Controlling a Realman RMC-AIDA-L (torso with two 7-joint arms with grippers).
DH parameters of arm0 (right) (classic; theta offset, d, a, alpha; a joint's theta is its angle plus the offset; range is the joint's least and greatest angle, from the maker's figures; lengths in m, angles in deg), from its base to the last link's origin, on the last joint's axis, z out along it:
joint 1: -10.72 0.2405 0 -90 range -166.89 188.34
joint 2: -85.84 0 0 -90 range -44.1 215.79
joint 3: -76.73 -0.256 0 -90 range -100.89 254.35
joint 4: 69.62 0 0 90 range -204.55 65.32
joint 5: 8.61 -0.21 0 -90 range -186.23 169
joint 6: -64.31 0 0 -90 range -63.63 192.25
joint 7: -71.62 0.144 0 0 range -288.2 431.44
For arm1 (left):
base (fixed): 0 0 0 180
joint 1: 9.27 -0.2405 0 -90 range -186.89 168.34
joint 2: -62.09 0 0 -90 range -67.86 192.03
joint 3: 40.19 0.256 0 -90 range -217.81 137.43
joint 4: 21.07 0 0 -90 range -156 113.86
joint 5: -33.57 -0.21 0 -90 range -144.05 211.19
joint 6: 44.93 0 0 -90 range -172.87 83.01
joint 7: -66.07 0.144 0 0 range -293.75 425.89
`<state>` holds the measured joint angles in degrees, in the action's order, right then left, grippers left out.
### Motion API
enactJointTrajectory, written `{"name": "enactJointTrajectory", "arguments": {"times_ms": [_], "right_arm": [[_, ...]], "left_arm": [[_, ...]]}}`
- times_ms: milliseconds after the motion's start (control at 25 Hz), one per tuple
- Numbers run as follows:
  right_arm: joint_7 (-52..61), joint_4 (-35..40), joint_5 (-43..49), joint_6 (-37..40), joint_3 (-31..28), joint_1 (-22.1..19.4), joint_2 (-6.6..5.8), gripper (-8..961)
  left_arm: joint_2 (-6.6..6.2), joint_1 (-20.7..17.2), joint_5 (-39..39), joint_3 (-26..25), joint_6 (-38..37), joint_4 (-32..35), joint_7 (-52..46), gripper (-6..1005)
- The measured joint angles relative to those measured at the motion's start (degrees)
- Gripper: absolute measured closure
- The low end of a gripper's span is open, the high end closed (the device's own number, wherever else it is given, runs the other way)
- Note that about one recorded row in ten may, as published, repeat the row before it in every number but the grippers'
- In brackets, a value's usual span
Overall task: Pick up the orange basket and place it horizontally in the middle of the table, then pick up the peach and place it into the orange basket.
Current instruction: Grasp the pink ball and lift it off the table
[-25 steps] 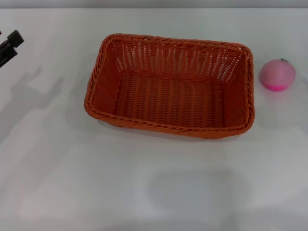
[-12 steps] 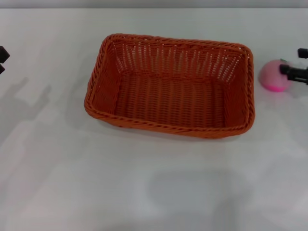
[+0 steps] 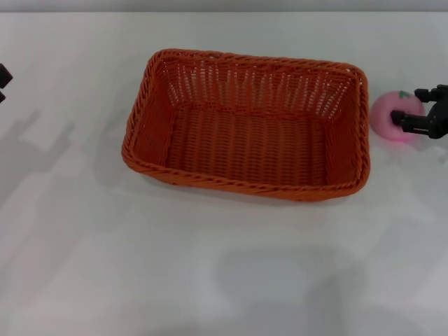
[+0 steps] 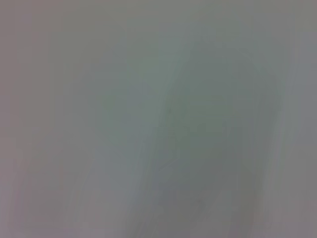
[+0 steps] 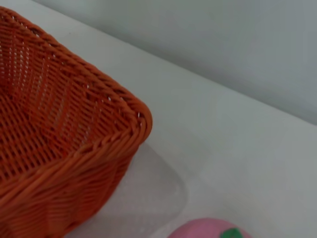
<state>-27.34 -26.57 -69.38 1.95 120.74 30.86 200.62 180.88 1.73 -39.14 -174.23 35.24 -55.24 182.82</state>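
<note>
1. While the right gripper (image 3: 413, 107) hangs at the tabletop's right edge, its black jaws stand spread wide, one finger on the far side of the small round pink toy peach (image 3: 394, 115) and one over its near side, so they straddle its right half. Can't tell if the pads actually touch it, and nothing shows it off the surface.
2. That peach sits on the plain white smooth table (image 3: 231, 259) near the right edge, just beside the basket's right short wall but not touching it. Deeper pink shows low on it, and there's a tiny green leaf mark on top, which also shows in the right wrist view (image 5: 229, 233).
3. Next out is the large rectangular orange woven basket (image 3: 246, 123) with the braided rim and slatted sides. It lies long side across, upright and open, roughly mid-table and a bit toward the far edge. Its inside holds nothing. The right wrist view catches one rounded corner (image 5: 133, 111), with a strip of white tabletop between it and the peach.
4. Way over at the left edge, only a black sliver of the left gripper (image 3: 3, 80) pokes in, well apart from the basket. Can't tell how its jaws stand, and the left wrist view is just a grey blur.
</note>
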Motion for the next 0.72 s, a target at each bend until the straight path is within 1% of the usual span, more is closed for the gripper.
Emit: {"name": "enactJointTrajectory", "arguments": {"times_ms": [200,400,560,640,720], "right_arm": [[0.00,0.36,0.09,-0.53,1.21,-0.14,0.00,265],[-0.27,0.48,-1.16,-0.89,0.69,-0.48,0.04,406],[-0.32,2.44,-4.49,-2.38,-0.05,-1.52,-0.19,534],[-0.28,4.24,-5.45,-3.90,-1.43,-2.27,-0.21,601],[-0.24,6.22,-5.76,-5.91,-3.92,-2.79,-0.15,620]], "left_arm": [[-0.14,0.09,-0.17,-1.04,-0.28,-0.27,0.02,273],[-0.23,0.06,-0.33,-1.67,-0.38,-0.30,0.34,273],[-0.23,-0.18,-0.37,-2.12,-0.40,-0.29,0.86,273],[-0.23,-0.26,-0.39,-2.14,-0.42,-0.28,0.95,273],[-0.23,-0.28,-0.41,-2.13,-0.43,-0.28,1.03,273]]}}
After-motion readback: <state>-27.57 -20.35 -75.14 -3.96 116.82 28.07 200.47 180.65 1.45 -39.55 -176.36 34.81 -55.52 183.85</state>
